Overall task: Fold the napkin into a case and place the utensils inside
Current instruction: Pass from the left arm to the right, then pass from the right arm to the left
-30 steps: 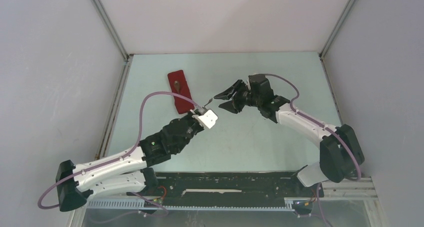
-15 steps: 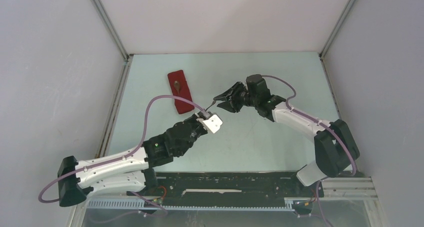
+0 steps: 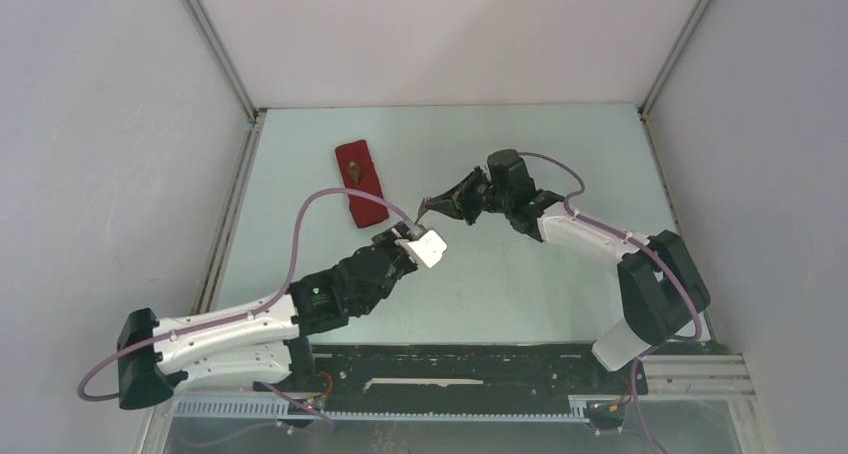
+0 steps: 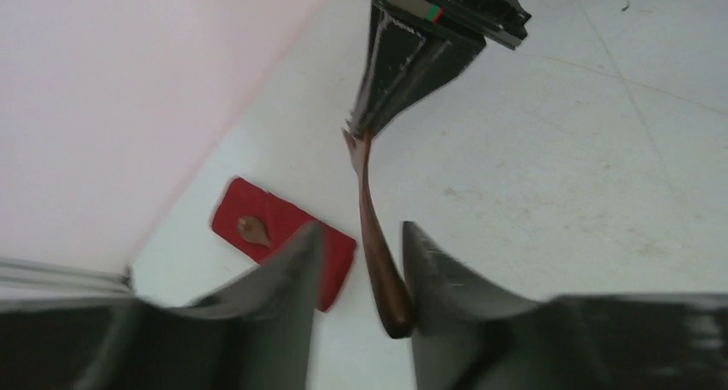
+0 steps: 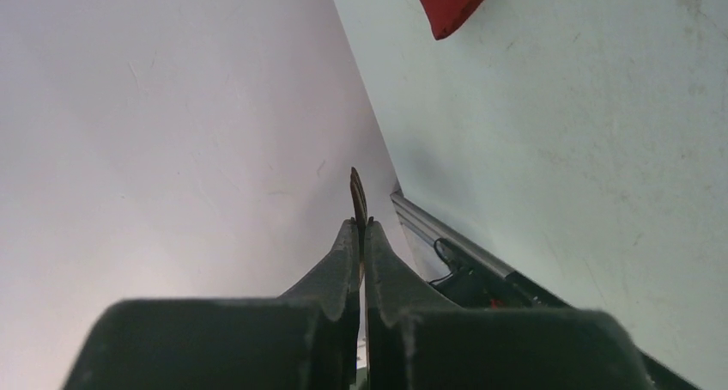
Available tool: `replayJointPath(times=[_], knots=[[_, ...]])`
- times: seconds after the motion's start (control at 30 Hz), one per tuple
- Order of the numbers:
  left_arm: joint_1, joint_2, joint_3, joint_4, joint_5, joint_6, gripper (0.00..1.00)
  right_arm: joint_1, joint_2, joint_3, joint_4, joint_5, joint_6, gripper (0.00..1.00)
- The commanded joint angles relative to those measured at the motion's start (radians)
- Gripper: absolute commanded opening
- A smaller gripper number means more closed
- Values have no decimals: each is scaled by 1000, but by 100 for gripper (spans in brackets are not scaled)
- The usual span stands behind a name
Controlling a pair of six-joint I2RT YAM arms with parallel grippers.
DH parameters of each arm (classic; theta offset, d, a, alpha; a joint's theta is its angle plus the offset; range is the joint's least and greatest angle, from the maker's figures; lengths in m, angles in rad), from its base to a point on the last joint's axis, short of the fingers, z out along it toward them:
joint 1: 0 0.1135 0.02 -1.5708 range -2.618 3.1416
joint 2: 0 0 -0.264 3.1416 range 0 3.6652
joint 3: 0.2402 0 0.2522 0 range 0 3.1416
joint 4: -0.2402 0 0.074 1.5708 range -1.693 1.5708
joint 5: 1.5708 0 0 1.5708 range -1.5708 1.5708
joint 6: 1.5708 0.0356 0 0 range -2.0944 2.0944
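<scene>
Your left gripper [image 4: 359, 234] has its jaws parted around the handle of the fork [image 4: 361, 177], which touches just one of them. Your right gripper [image 5: 358, 227] is clenched on the fork's tine end above the middle of the table [image 3: 520, 294]. The case [image 3: 363, 189], with the spoon [image 3: 355, 170] bowl showing, lies toward the far-left corner.

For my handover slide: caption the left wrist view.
Handover: the right hand pinches the fork by its tines, handle inside the open left hand; red case and spoon beyond.

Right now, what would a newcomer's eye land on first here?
The fork bridging both arms mid-table: the right gripper is shut on its tines, the left gripper open around its handle. Left of centre, toward the back, lies the red case, a spoon bowl showing on it.
</scene>
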Motion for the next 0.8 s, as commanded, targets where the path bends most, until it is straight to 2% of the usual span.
replayJointPath(times=[0.0, 0.03, 0.07, 0.13, 0.17, 0.2, 0.23, 0.3, 0.37, 0.43, 0.5, 0.63, 0.77], knots=[[-3, -58, 80, -139, -68, -258, 63, 4, 0, 39, 107, -1, -130, 0], [18, -75, 105, -213, -51, -361, 71, 2, -3, 39, 139, -5, -178, 0], [61, -84, 153, -311, 13, -491, 74, 1, -9, 39, 159, -2, -226, 0], [238, -81, 243, -485, 266, -773, 75, 10, -27, 39, 183, 34, -343, 0], [361, -67, 270, -537, 405, -936, 76, 19, -38, 39, 175, 58, -391, 0], [442, -44, 287, -569, 552, -1032, 83, 25, -45, 39, 175, 68, -426, 0], [502, -10, 301, -583, 700, -1114, 96, 32, -52, 39, 179, 76, -451, 0], [560, 55, 322, -603, 887, -1236, 100, 50, -66, 40, 199, 82, -499, 0], [582, 82, 316, -529, 1005, -1313, 99, 77, -81, 40, 214, 102, -553, 0], [583, 103, 344, -499, 1017, -1317, 96, 95, -91, 41, 217, 116, -587, 0], [584, 137, 395, -551, 978, -1270, 90, 101, -97, 40, 219, 117, -599, 0], [583, 194, 430, -626, 907, -1214, 68, 114, -113, 40, 219, 130, -617, 0], [578, 196, 409, -630, 825, -1184, 55, 115, -119, 41, 208, 127, -622, 0]])
